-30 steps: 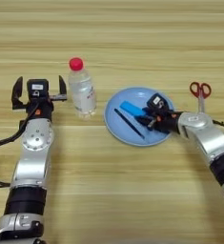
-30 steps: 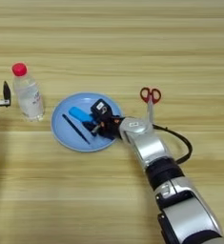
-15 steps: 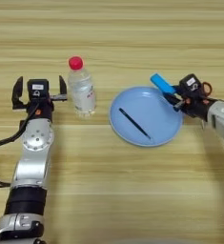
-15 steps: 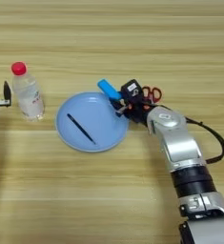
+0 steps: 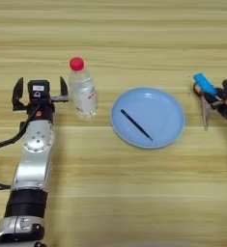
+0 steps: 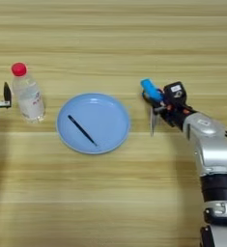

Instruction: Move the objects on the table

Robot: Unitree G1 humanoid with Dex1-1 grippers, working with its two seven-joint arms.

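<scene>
In the left eye view, the broad light-brown wooden table (image 5: 115,202) fills the picture. The left gripper (image 5: 39,95) sits at the left side, its two black fingers (image 5: 18,91) spread wide with nothing between them — the small clear plastic bottle with a red cap (image 5: 82,89) stands upright just beside its right finger, apparently not quite touching. The round light-blue plate (image 5: 170,103) lies at the middle, and the thin black stick-like pen (image 5: 135,125) lies slantwise inside it. At the right edge the right gripper (image 5: 212,94) is partly cut off; it has hold of the small bright-blue rectangular block (image 5: 204,83), which is clear of the plate on its right.

In the right eye view, the right arm shows whole, reaching in from the lower right. Its gripper is closed on the blue block, which tilts up to the left. Under it the red-handled scissors (image 6: 153,120) lie on the table — mostly the pale blade shows, pointing toward the robot, the handles hidden behind the fingers. Only one finger of the left gripper shows here, beside the bottle.
</scene>
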